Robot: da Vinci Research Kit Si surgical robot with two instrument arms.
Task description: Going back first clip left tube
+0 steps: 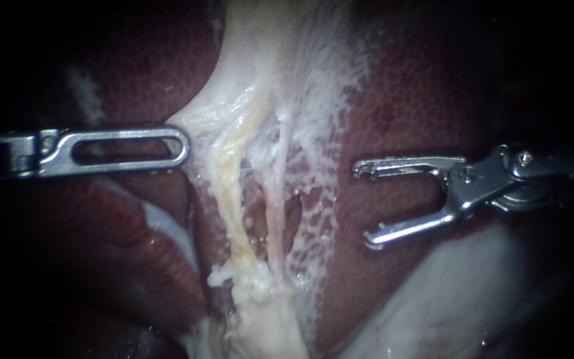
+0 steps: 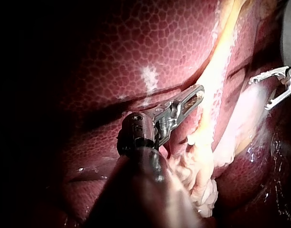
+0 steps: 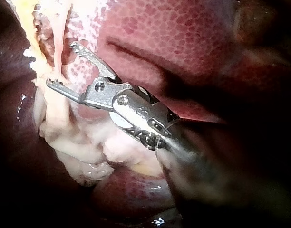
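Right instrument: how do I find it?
Find the pale stringy tissue running down the middle of the red liver. The right instrument comes in from its right side. Its jaws stand wide open like a fork, holding nothing.

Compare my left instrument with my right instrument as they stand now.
The left instrument ends in a long, slotted, rounded tip; the right instrument ends in two thin hooked prongs. The left one's tip lies against the edge of the pale tissue; the right one hangs clear of it over the liver, jaws wide open and empty. Both are bright metal and point toward that tissue.
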